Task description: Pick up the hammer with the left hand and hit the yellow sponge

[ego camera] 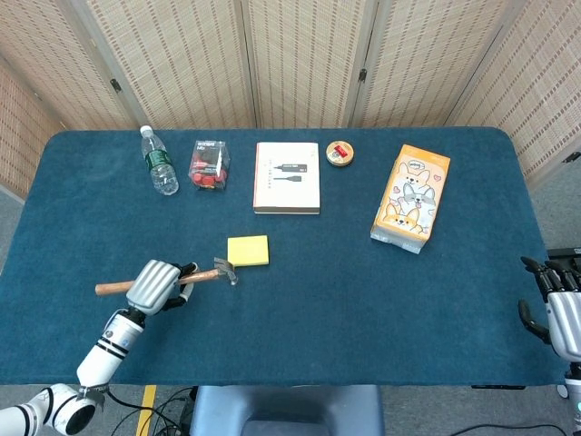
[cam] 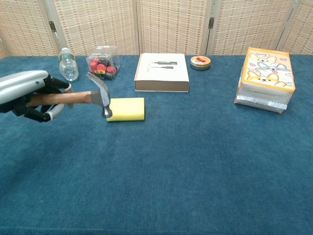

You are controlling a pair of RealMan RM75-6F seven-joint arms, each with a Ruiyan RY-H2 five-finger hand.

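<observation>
My left hand (ego camera: 154, 285) (cam: 25, 91) grips the wooden handle of the hammer (ego camera: 186, 278) (cam: 83, 97) and holds it raised off the table, handle roughly level. The metal head (cam: 101, 95) hangs just left of the yellow sponge (ego camera: 248, 251) (cam: 126, 108), in front of its left end in the chest view. The sponge lies flat on the blue table (ego camera: 363, 291). My right hand (ego camera: 556, 304) stays at the table's right edge, holding nothing; its fingers look apart.
Along the back stand a water bottle (ego camera: 159, 161), a clear box of red items (ego camera: 209, 164), a white box (ego camera: 287, 177), a small round tin (ego camera: 340, 153) and an orange cartoon box (ego camera: 411, 197).
</observation>
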